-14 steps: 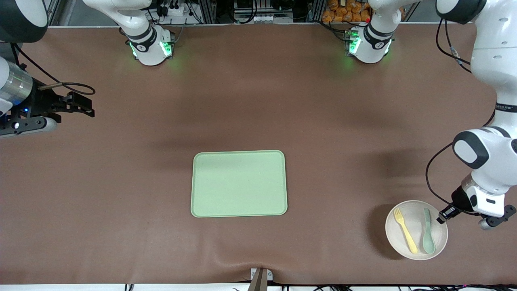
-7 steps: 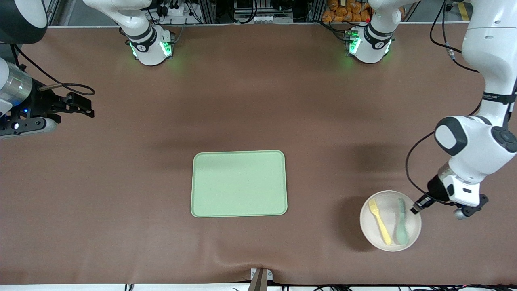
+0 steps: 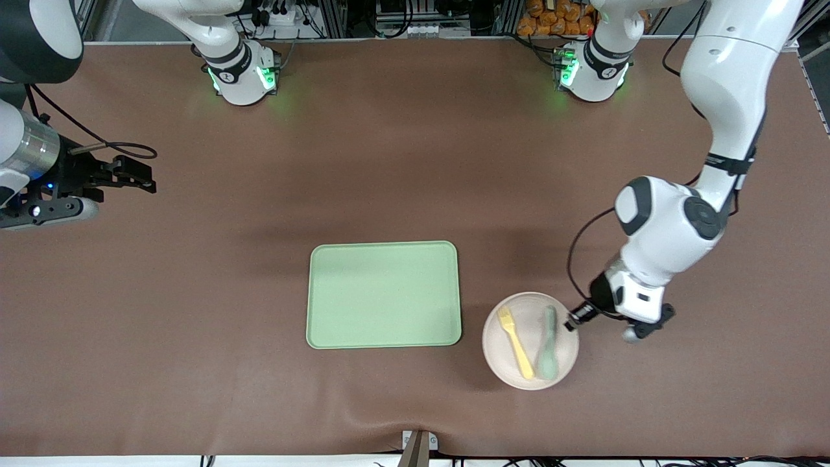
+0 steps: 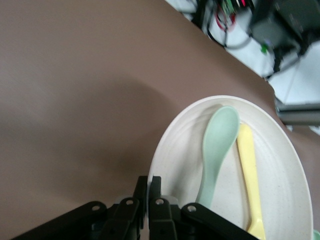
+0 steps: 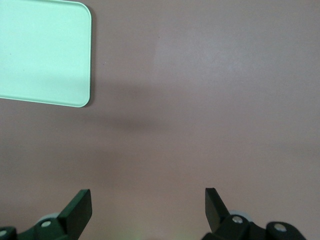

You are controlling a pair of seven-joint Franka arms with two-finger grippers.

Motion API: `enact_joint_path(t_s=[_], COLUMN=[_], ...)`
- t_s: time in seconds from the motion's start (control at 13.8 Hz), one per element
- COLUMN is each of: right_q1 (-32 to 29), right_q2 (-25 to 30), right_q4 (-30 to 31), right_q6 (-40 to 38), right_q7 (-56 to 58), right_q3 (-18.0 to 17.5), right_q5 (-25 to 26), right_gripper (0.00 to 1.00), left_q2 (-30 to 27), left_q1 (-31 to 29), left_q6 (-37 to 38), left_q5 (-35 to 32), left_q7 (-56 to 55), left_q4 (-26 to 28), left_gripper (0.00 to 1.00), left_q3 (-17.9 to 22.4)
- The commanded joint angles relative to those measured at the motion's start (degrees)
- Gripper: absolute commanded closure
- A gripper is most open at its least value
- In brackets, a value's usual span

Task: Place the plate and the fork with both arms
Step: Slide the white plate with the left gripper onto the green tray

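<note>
Currently left pincer (image 3: 572, 323) clamps the round off-white plate's (image 3: 500, 359) rim (yellow plastic fork (image 3: 515, 342) inside) beside the rectangular green tray (image 3: 384, 295); right pincer (image 3: 144, 176) waits wide.

White arms (image 3: 668, 233), dark grey joints, black cables, green-lit bases (image 3: 243, 74).

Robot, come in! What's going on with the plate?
Left gripper shut on round off-white plate, carrying yellow fork and green spoon. Right gripper open, waiting.

Robotics lab, two bench-mounted arms (image 3: 687, 220), brown-covered table (image 3: 415, 162), cabling and aluminium framing (image 3: 337, 16)
</note>
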State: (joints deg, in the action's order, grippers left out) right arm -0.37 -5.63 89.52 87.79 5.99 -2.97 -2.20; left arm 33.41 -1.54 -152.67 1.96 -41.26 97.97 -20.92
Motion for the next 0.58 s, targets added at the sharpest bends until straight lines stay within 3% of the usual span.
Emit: enact_joint_path(t_s=[0.0,0.29,0.51], right_q1=[0.1,0.8,1.3], right_q2=[-0.5,-1.4,-1.9], right_q4=[-0.4,-0.4,-0.3], right_q6=[0.5,2.1,3.4], right_q7=[-0.1,-1.0,-3.3], right_q3=[0.0,0.0,0.0], right_q5=[0.3,0.2,1.0], right_gripper=[0.00,0.00,0.00], left_q2=[4.2,8.0,10.1], left_q1=[7.3,19.3,25.1], left_q6=[-0.2,-0.2,-0.1], left_q5=[-6.2,-8.7,-8.7], left_q7=[-8.6,-15.8,-18.8], left_q4=[-5.1,-9.5,-12.5], left_gripper=[1.00,1.00,1.00], left_q3=[3.9,11.9,15.0])
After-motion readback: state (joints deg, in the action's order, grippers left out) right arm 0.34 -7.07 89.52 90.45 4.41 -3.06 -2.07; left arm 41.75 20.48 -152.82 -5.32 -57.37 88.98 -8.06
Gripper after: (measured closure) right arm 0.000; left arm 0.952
